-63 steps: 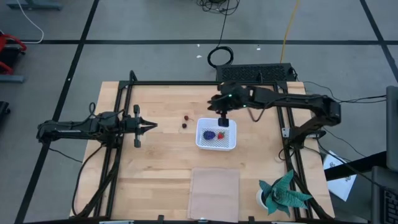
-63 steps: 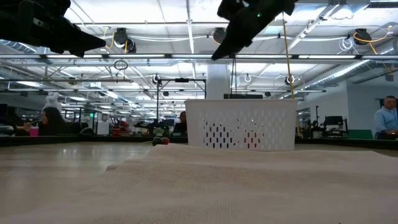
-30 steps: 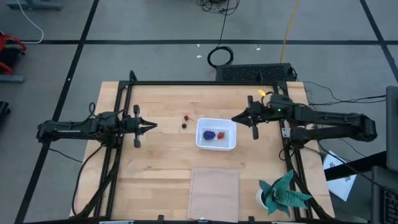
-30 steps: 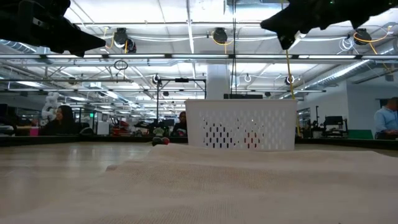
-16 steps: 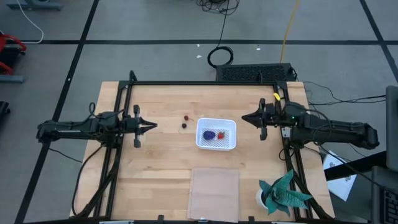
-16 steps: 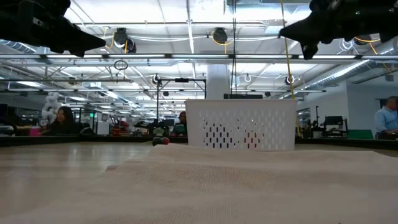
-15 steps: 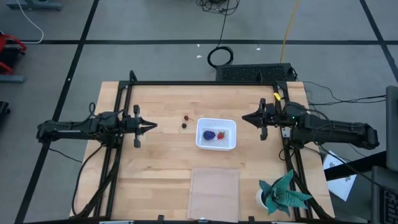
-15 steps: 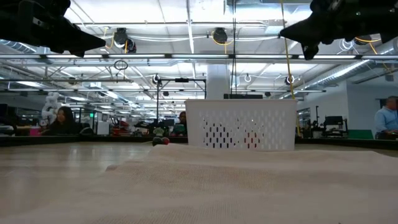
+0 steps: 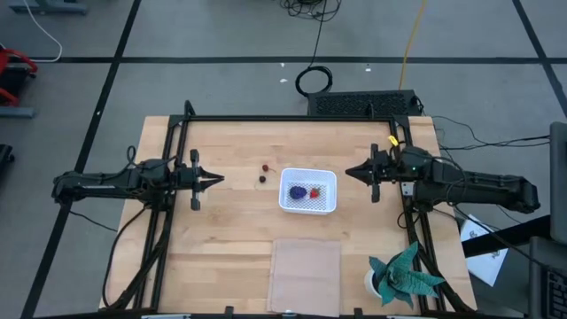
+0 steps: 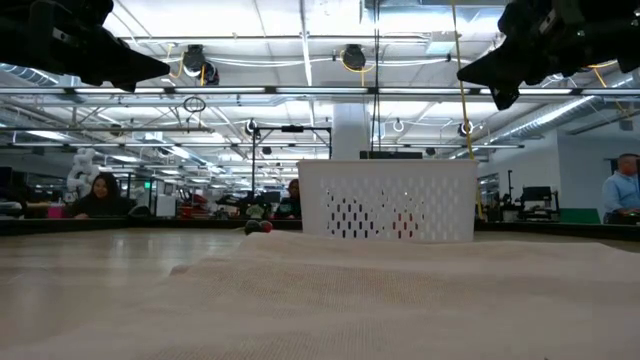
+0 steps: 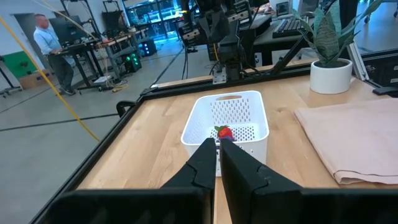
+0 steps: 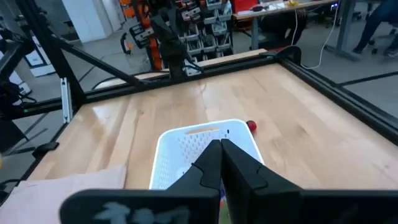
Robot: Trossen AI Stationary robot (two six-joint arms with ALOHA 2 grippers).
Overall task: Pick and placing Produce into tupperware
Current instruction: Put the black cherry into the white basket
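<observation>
Risk first: two small berries [image 9: 264, 173] sitting loose on the wooden surface [image 9: 230, 230], just beside the white container [image 9: 308, 191] on its left-arm side. Round, tiny and close together, so likely to roll or scatter if nudged by a descending finger; a pinch set slightly off could squirt one away toward the frame rail. A low approach could also clip the container wall and shift the whole thing, since nothing pins it down.

Left end effector [image 9: 215, 179] held above the surface, well apart from the berries, fingers pressed together and empty. Right end effector [image 9: 353, 173] hovering near the container's far side, fingers likewise pressed together, carrying nothing. Either one needing to spread before any grab; forgetting that means pushing a berry rather than taking it.

Produce: a purple-blue lumpy bunch [image 9: 299, 191] and a red strawberry-like piece [image 9: 317, 190] lying side by side inside the container on its mesh bottom. Of the berries outside, one dark, one red. Container squarish, shallow, rounded at the corners, perforated walls visible from surface level.
</observation>
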